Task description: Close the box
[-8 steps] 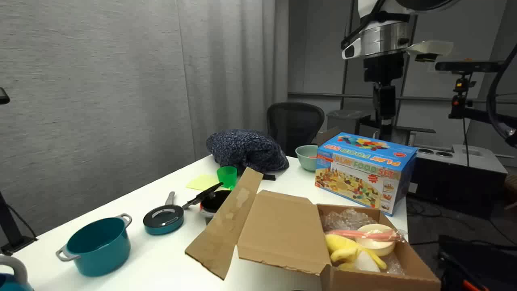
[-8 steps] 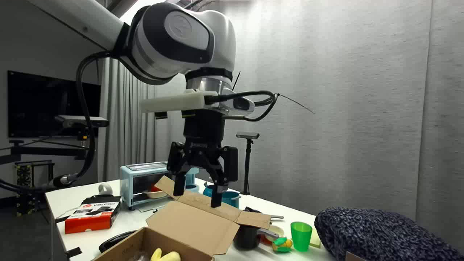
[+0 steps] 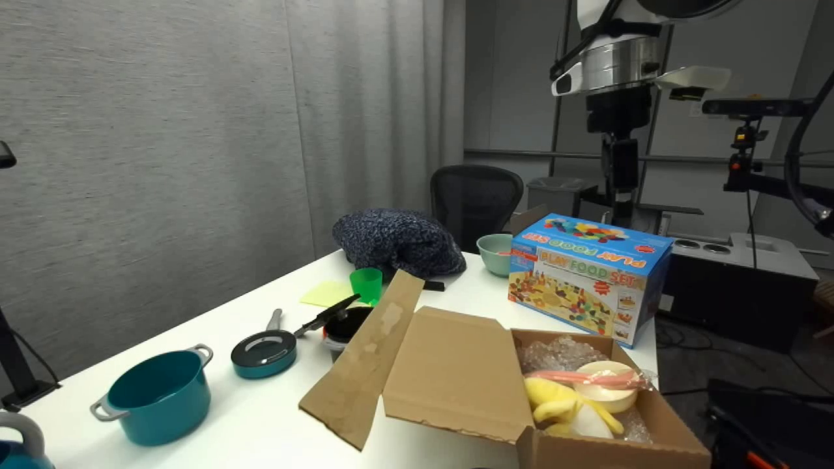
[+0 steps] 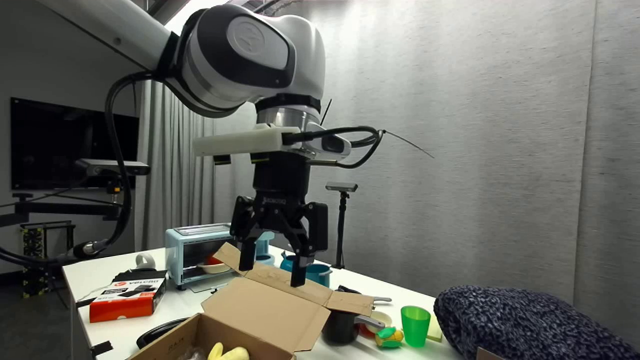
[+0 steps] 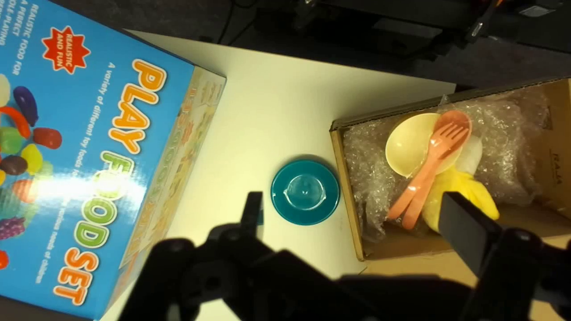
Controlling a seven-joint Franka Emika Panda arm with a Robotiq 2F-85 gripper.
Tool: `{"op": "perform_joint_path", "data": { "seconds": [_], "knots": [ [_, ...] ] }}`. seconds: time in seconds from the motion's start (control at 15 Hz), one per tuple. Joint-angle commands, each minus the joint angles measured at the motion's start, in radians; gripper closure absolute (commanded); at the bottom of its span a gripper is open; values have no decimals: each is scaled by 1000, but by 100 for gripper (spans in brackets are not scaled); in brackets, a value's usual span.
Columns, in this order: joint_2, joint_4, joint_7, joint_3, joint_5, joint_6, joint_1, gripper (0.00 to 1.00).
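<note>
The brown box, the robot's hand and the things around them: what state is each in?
Brown box: open, flaps folded out, partly filled
Hand: open, holding nothing
Play food box: upright; whether sealed, cannot tell
Teal pot: upright, uncovered
Green cup: upright
Dark cloth: bunched up
Toaster oven: front appears open

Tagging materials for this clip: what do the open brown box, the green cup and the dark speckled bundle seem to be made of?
Open brown box: matte cardboard, judging by its creased flaps and ragged edges. Green cup: probably smooth plastic, since it looks translucent, though glass isn't ruled out. Dark speckled bundle: likely soft fabric with a matte, nubby finish, given its folds; fibre unclear.
</note>
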Motion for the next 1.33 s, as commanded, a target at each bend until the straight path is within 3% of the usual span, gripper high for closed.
{"op": "perform_joint_path", "data": {
  "seconds": [0.0, 0.4, 0.93, 1.07, 1.13, 1.27],
  "knots": [
    [1, 2, -2, 5, 2, -2, -5, 0],
    [16, 12, 36, 11, 20, 19, -4, 0],
    [234, 176, 232, 78, 265, 207, 38, 0],
    [276, 220, 243, 105, 259, 211, 43, 0],
    [220, 152, 225, 99, 238, 214, 30, 0],
    [244, 164, 231, 109, 237, 216, 33, 0]
  ]
}}
